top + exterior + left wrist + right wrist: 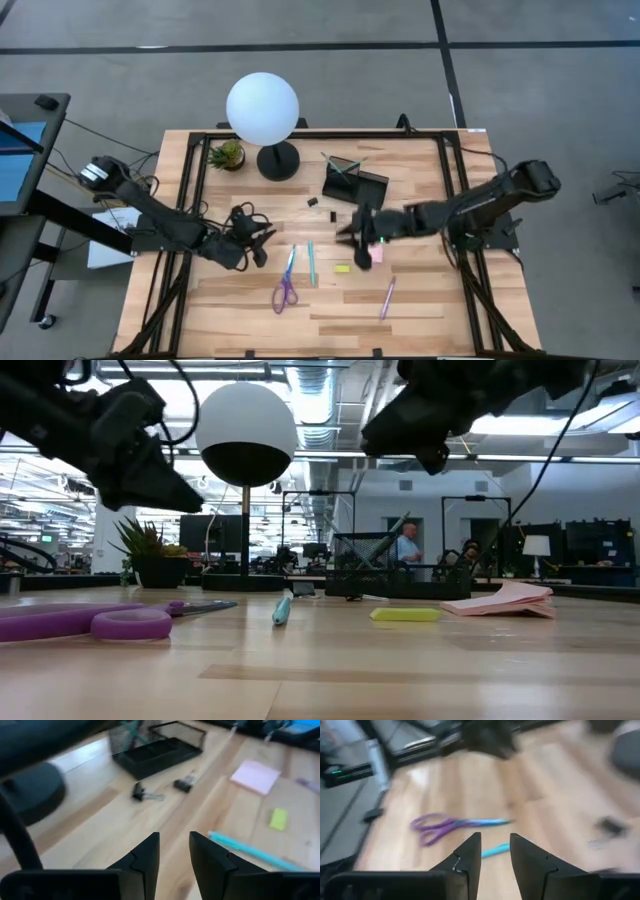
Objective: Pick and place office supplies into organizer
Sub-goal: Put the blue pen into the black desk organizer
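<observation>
The black organizer (356,181) stands at the table's far middle with thin teal pens (345,167) upright in it. Loose on the wood lie purple-handled scissors (285,286), a teal pen (311,262), a yellow piece (342,268), a pink sticky pad (376,255), a pink-purple pen (387,297) and two black clips (145,795) (184,782). My left gripper (174,837) hovers open, left of the scissors, holding nothing. My right gripper (495,837) hovers open above the table near the sticky pad, between the organizer and the teal pen, also holding nothing.
A white globe lamp (262,110) on a black base and a small potted plant (227,153) stand at the far left of the table. Bare wood lies along the near edge (330,335). People sit in the room behind (407,545).
</observation>
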Controlling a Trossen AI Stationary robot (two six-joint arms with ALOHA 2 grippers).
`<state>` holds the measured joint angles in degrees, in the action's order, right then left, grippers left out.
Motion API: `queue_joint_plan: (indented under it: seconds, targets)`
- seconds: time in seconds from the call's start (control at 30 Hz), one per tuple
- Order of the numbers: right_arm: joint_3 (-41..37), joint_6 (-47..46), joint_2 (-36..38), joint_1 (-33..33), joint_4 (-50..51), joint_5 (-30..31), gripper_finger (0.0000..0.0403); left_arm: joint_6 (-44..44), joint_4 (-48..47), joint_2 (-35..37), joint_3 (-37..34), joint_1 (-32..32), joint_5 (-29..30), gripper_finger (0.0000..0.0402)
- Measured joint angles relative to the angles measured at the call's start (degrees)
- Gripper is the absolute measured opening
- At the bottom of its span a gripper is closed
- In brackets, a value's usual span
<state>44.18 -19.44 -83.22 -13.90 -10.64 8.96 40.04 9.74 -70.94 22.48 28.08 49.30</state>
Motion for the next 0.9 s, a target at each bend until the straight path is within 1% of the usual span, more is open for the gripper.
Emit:
queue_joint_plan:
  seconds: [0.03,0.13,0.23,0.3,0.43,0.53,0.67,0.8,0.9]
  targets:
    - [0.0,-0.8,-1.2,-1.6,-1.0,0.1,0.0098,-0.6,3.0,-1.2,0.0,-0.6,-1.2,0.0100]
    - [0.0,-1.6,-5.0,-5.4,-4.3,0.4,0.0098,-1.5,10.7,-5.1,0.0,-2.2,-7.4,0.0100]
    - [0.0,-1.6,-9.7,-7.9,-7.7,0.5,0.0098,-1.7,18.2,-9.8,0.0,-2.6,-11.4,0.0100]
    - [0.0,-1.5,-13.0,-8.7,-11.0,0.5,0.0098,-4.1,22.1,-13.2,0.0,-2.6,-13.9,0.0100]
    - [0.0,-1.2,-18.6,-8.8,-16.0,2.2,0.0098,-7.1,28.4,-20.3,0.5,-2.6,-14.9,0.0101]
    - [0.0,-1.2,-21.1,-8.3,-18.1,2.5,0.0098,-10.7,30.6,-24.4,2.8,-2.8,-15.3,0.0106]
    - [0.4,-4.4,-22.8,-7.7,-19.1,2.4,0.0098,-16.8,29.8,-27.9,6.6,-3.1,-15.7,0.0115]
    - [2.4,-7.6,-25.0,-7.7,-19.6,-1.5,0.0098,-22.5,29.2,-28.6,8.8,-4.6,-15.3,0.0116]
    - [4.8,-7.6,-28.8,-8.6,-22.5,-4.4,0.0097,-22.8,26.9,-28.6,9.7,-6.2,-17.0,0.0113]
